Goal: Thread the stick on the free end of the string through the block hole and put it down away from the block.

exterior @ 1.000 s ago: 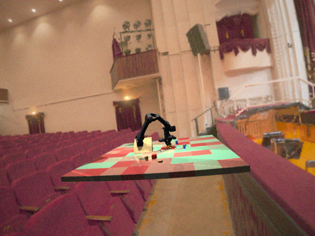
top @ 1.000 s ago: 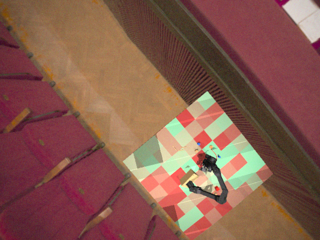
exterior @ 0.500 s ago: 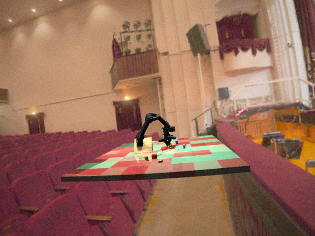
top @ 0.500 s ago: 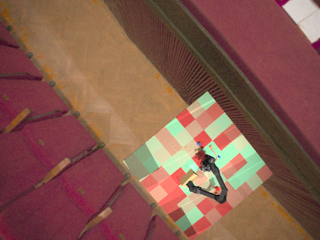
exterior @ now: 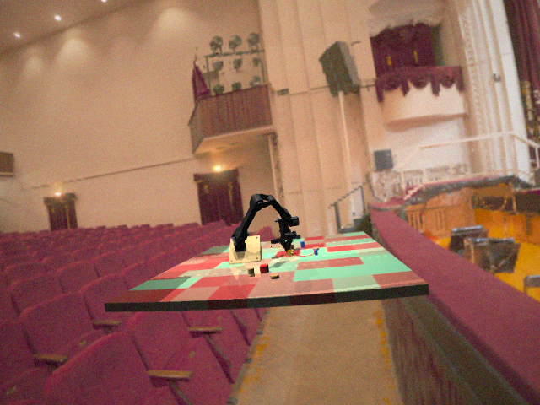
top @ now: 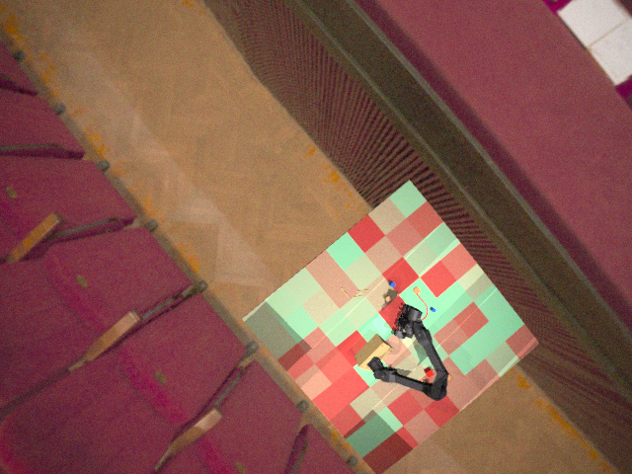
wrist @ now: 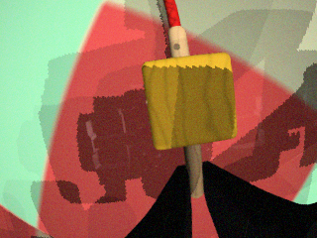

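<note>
The yellow wooden block [exterior: 290, 252] [wrist: 190, 106] stands on the table. In the wrist view the stick [wrist: 197, 178] runs through its hole. The stick's string end, with the red string [wrist: 171, 12] [top: 426, 304], sticks out at the top side, and its bare end sticks out at the bottom side. My gripper [wrist: 193, 171] [exterior: 288, 250] is shut on this bare end, close to the block. The string curves over the table to the round button [top: 417, 289]. The arm hides the block in the top view.
Loose sticks [top: 359, 293] and a tan piece [top: 387, 298] lie beyond the gripper. Two blue pieces [top: 392, 283] [top: 433, 309] flank the button. A red cube [top: 430, 372] [exterior: 264, 267], a grey-brown piece [exterior: 251, 271] and a tan disc [exterior: 274, 276] are nearer the arm's pale base board [exterior: 251, 251].
</note>
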Available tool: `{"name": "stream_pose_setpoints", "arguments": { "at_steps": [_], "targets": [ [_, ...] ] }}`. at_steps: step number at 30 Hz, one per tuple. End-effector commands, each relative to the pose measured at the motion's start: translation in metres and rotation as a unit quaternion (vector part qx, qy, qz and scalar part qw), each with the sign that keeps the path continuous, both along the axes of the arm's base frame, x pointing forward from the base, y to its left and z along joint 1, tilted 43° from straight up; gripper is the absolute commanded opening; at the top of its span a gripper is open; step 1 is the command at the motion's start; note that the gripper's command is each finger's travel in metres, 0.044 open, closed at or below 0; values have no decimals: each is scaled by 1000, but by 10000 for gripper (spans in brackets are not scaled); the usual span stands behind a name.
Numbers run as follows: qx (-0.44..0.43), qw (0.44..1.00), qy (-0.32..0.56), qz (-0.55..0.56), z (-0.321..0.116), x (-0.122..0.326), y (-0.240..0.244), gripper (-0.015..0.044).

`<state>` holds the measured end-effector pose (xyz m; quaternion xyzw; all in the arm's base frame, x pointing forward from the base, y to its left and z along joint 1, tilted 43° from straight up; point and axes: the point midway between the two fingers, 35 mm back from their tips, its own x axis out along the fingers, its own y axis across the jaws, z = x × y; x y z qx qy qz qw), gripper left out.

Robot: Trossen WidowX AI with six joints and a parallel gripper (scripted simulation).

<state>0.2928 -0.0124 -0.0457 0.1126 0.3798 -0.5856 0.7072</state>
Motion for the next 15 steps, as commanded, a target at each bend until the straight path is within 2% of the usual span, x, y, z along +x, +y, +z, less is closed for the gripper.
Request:
{"name": "stream_pose_setpoints", "arguments": {
  "at_steps": [1,15],
  "targets": [
    [1,1000,0,-1,-3,-3,4,0],
    [1,1000,0,-1,-15,-10,16,0]
  ]
}}
